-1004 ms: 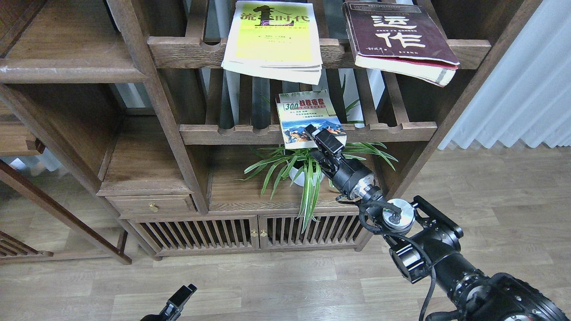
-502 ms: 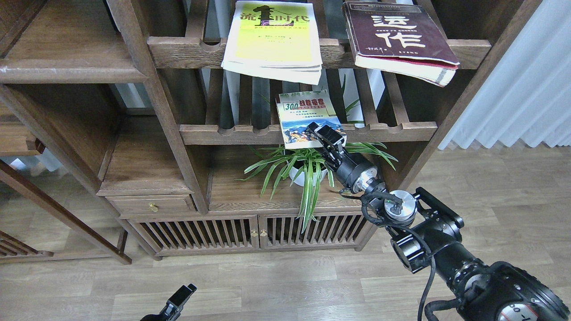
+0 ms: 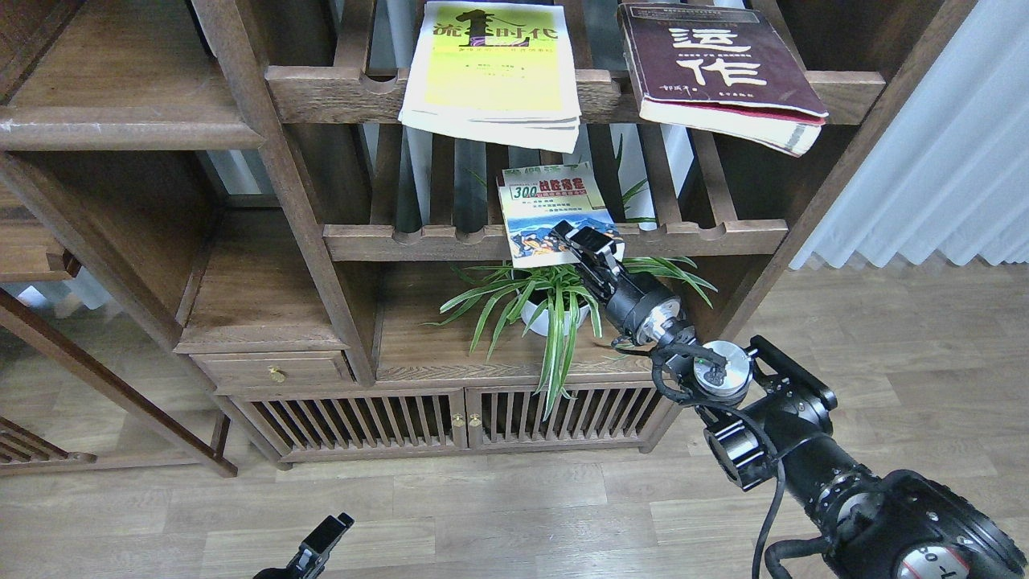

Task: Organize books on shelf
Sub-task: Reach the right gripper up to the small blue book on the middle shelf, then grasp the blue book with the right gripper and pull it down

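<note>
Three books [image 3: 492, 68] [image 3: 715, 68] [image 3: 551, 213], one potted plant [image 3: 555, 310], two claws [image 3: 591, 241] [image 3: 321, 543].

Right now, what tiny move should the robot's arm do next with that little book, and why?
Probably draw the small "300" book a bit out toward the robot with the right gripper. It sits at the book's lower right corner, which overhangs the slatted rack, but whether the fingers already pinch it is unclear.

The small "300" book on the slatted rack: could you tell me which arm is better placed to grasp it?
Right. The right gripper is already at the "300" book's front corner, whereas the left gripper hangs low near the floor, far below.
</note>
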Tool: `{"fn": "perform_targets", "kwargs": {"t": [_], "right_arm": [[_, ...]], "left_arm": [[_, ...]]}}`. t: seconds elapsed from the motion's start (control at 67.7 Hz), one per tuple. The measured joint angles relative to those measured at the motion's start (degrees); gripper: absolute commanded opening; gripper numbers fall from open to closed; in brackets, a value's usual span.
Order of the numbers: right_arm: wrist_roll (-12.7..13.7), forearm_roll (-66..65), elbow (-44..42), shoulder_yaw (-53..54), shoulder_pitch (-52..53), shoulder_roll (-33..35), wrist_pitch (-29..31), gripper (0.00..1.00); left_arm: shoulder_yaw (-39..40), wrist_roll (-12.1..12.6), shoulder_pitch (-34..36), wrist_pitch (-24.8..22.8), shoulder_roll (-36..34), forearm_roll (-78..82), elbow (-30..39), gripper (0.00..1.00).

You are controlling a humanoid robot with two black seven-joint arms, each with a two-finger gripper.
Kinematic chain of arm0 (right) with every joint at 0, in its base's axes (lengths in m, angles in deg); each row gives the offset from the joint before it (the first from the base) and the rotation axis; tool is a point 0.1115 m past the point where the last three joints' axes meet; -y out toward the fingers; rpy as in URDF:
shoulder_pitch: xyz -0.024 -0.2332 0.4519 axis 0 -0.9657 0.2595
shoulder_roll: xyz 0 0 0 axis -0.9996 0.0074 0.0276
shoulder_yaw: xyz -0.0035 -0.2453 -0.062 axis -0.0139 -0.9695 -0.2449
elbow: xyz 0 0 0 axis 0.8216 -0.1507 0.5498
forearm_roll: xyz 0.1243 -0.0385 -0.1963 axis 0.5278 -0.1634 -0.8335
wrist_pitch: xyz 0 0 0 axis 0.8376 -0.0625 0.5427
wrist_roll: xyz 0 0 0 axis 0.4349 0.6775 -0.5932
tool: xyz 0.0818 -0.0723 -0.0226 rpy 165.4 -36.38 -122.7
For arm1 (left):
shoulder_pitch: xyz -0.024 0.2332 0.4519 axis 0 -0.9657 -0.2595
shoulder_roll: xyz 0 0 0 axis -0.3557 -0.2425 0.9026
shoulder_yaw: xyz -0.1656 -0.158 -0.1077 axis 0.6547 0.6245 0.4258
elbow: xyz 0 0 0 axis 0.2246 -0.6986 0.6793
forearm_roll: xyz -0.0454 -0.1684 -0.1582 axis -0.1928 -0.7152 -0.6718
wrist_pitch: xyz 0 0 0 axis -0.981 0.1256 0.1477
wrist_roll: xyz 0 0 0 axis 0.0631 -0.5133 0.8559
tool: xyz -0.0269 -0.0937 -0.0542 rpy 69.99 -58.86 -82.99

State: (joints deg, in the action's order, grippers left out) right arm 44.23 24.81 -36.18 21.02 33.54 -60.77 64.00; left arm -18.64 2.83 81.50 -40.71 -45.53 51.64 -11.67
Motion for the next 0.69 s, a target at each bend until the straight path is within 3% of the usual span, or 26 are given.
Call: {"fn": "perform_targets", "kwargs": {"t": [0.354,0.694], "right_arm": [[2.3,0.2,2.3,0.0,-3.6,0.0,1.8,0.02],[4.3,3.3,19.9,1.2,-15.0,9.1,1.8,0.03]], "left_arm": [[0.0,0.0,0.0,0.0,0.0,-0.1,0.3,0.99],[0.9,0.0,0.6,0.0,0.0,-0.5,4.7,0.99]]}}
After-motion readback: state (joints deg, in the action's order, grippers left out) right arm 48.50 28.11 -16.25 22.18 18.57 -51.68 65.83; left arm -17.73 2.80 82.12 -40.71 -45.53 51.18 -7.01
